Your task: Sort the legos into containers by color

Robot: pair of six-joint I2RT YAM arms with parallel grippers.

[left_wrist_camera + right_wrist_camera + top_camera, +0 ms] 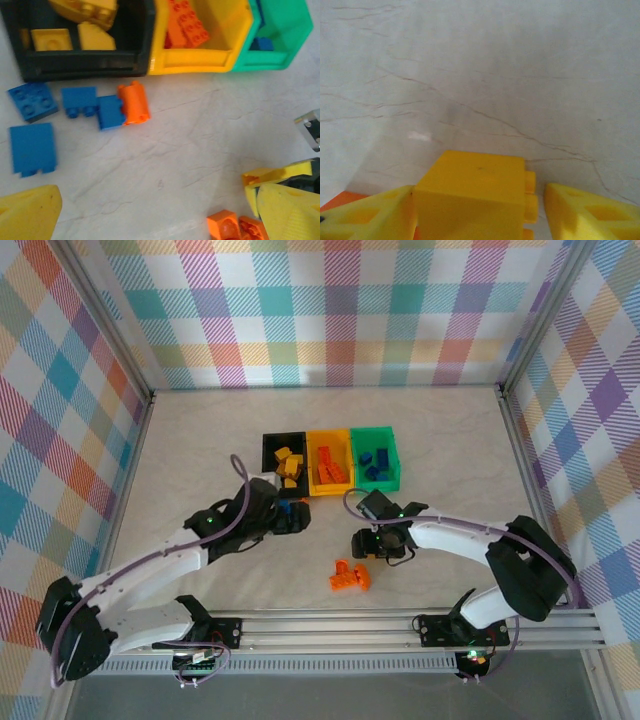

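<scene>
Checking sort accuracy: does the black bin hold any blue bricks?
No, the black bin holds yellow bricks alone; the blue bricks lie on the table in front of it.

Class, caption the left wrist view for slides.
Four blue bricks and an orange brick lie before the black bin, with yellow bin and green bin alongside.

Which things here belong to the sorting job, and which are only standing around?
Job:
- black bin, yellow bin, green bin
- loose blue bricks and orange bricks on the table
- yellow brick between the fingers of the right hand

Not the job:
- plaid walls
- aluminium rail
</scene>
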